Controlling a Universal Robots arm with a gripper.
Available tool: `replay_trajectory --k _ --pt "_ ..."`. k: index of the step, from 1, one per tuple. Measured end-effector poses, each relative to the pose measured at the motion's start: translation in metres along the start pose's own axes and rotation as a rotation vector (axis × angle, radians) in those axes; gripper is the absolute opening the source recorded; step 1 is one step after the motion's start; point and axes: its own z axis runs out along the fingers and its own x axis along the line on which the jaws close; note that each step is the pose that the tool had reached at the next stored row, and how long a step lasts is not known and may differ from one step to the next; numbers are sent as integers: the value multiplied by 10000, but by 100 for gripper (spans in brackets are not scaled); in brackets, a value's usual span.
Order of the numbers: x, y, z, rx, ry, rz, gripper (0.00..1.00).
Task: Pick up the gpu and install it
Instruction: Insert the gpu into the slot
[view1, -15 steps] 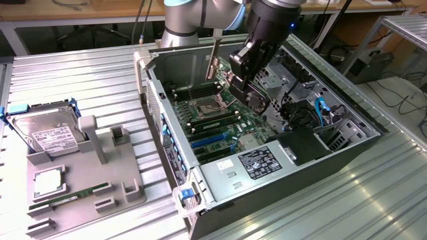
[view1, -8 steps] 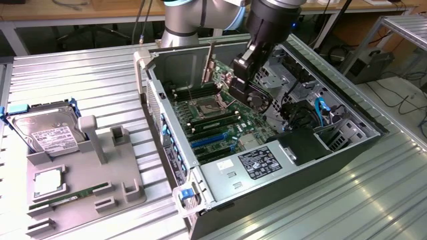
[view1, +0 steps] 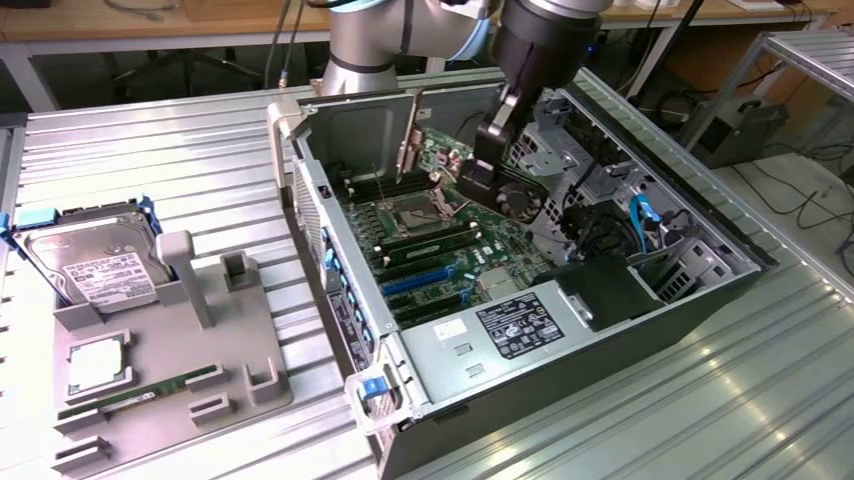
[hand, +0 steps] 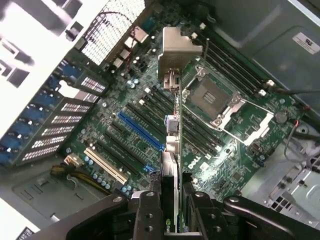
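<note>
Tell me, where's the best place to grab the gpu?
The top edge, from above. The gpu stands on edge, thin, so fingers can pinch its flat faces and leave the lower edge free. The gripper holds it that way.

Top edge of exterior view cuts off the arm (view1: 541, 40). The hand (view1: 487, 150) hides part of the gpu (view1: 518, 195). Wrist view: gpu (hand: 172, 150) edge-on, faces unseen, near end buried in the clamping hand (hand: 172, 205), itself cut off by the edge. Print on the label (view1: 523, 325) too small to read.
</note>
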Motion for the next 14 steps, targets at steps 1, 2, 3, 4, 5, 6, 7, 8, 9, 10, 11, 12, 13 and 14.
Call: replay_trajectory --k 1,2,3,4,5,6,7,8,9,10,11,12,13,14 --pt "0 0 2 3 10 -195 26" --pt "0 0 4 7 19 -375 26" --pt "0 0 7 10 29 -555 26" --pt "0 0 10 13 38 -755 26" --pt "0 -1 12 16 49 -942 26" --pt "0 -1 16 21 62 -1220 26" --pt "0 -1 19 24 71 -1397 26" --pt "0 -1 23 27 80 -1578 26" --pt "-1 -1 25 30 90 -1763 26" --pt "-1 -2 29 33 98 -1948 26" --pt "-1 -2 32 36 108 -2134 26" --pt "-1 -2 36 39 119 -2344 26" --pt "-1 -2 40 42 128 -2536 26" --pt "-1 -2 43 46 138 -2738 26"
